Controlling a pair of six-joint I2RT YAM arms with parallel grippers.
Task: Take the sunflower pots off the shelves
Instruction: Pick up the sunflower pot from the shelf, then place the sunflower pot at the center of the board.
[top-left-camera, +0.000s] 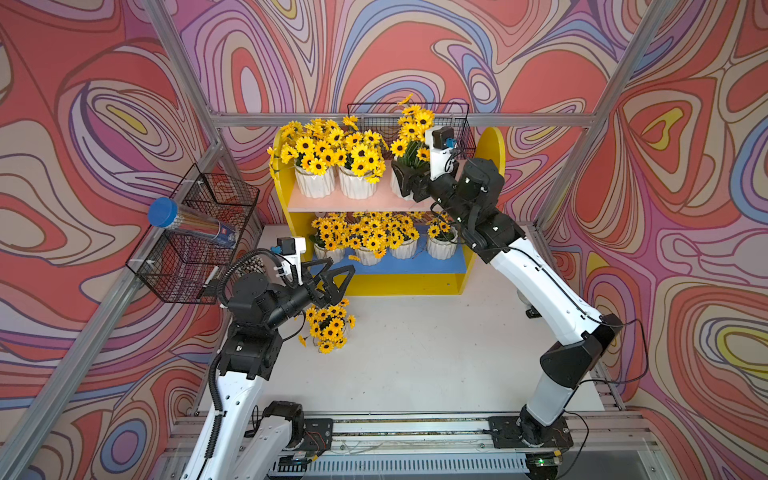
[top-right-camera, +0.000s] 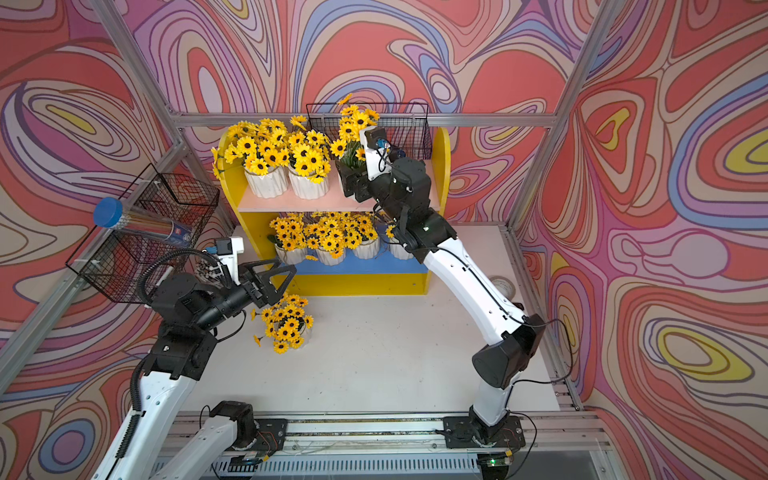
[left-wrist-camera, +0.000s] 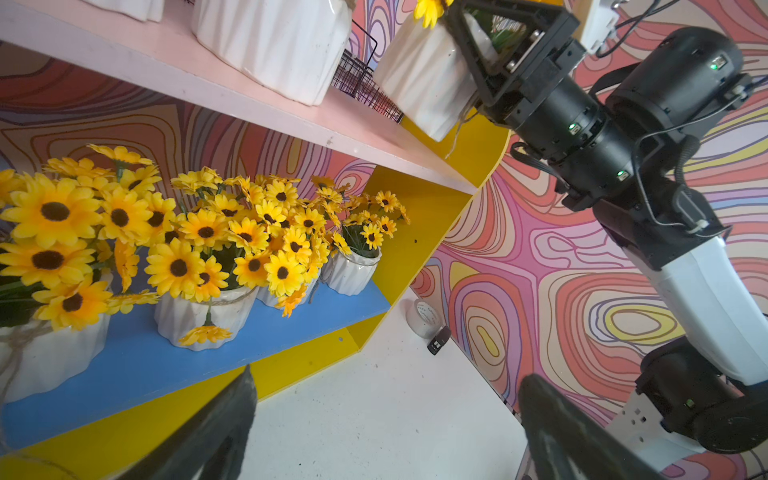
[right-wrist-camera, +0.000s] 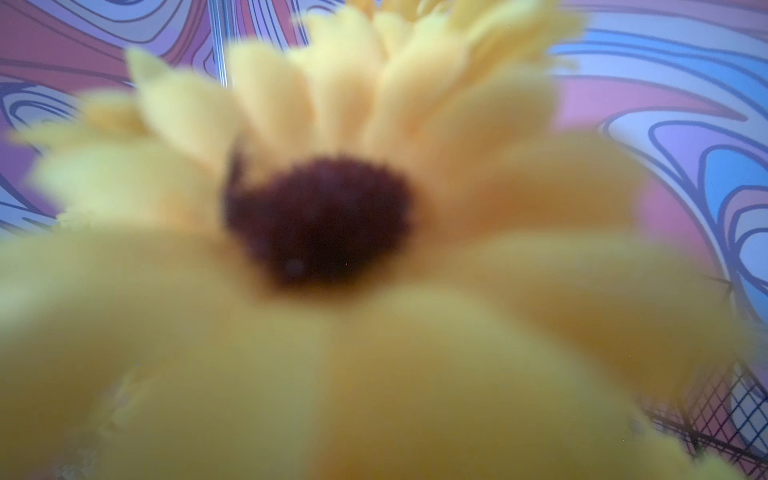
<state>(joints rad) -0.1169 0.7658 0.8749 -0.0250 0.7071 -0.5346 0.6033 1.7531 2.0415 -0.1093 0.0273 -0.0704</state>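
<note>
Eight sunflower pots in total: one is off, seven are at the shelves (top-left-camera: 407, 286). Your right gripper (top-left-camera: 410, 179) is at the right end of the pink upper board (top-left-camera: 353, 203). Its jaws are set wide and closed around the end pot (left-wrist-camera: 419, 79). The left wrist view shows one black finger (left-wrist-camera: 478, 50) pressed on the ribbed white wall, and that pot is tilted compared with its neighbours. You can't tell whether its base touches the board. The right wrist view is no help; it is filled by one blurred sunflower (right-wrist-camera: 320, 220).

On the same board the left pot (top-left-camera: 314, 183) and the middle pot (top-left-camera: 356, 187) stand upright side by side, their bunches touching.

On the blue lower board (top-left-camera: 419, 266) four pots stand in a row, from the lower-left pot (top-left-camera: 328, 252) to the lower-right pot (top-left-camera: 441, 248). All are upright and their flowers overlap.

The table pot (top-left-camera: 328, 326) sits on the white table (top-left-camera: 415, 353) near the left front corner of the shelves, mostly hidden under its own flowers in both top views.

Your left gripper (top-left-camera: 340, 272) hangs just above that pot by the same corner. Its jaws are spread fully apart and it is holding nothing.

Behind the shelves is a black wire basket (top-left-camera: 453, 124).
</note>
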